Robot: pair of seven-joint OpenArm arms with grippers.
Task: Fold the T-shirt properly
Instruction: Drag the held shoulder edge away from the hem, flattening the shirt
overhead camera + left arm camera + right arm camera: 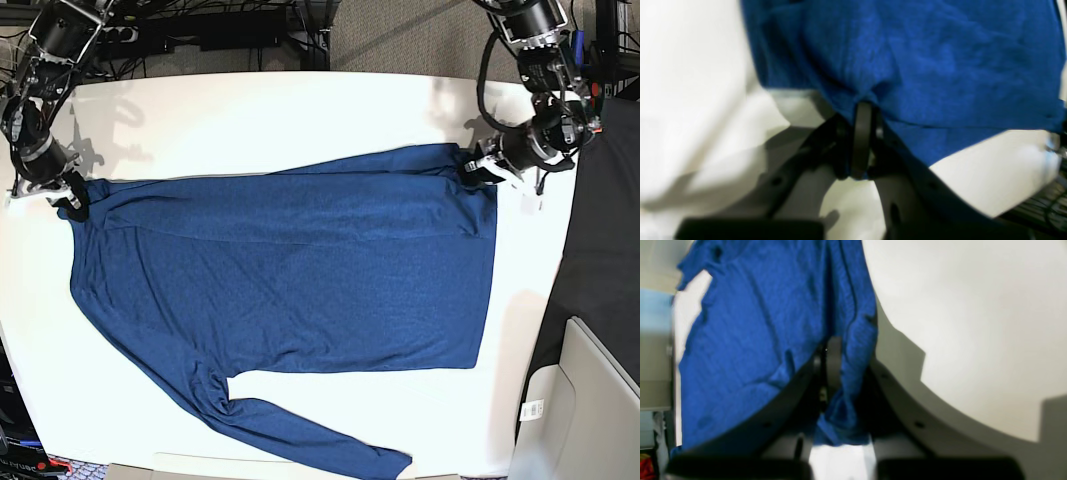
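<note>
The dark blue long-sleeved T-shirt (300,280) is spread out with its far edge held up off the white table (250,110). One sleeve is folded along its far edge and the other trails toward the near edge. My left gripper (470,166) is shut on the shirt's far right corner. The left wrist view shows its closed jaws (863,110) pinching a bunch of blue fabric (923,60). My right gripper (70,203) is shut on the shirt's far left end. The right wrist view shows its closed jaws (830,350) with fabric (750,340) caught between them.
Cables and a power strip (200,30) lie beyond the table's far edge. A black surface (600,250) runs along the table's right side, and a pale box (590,400) stands at the near right. The trailing sleeve end (390,462) lies close to the table's near edge.
</note>
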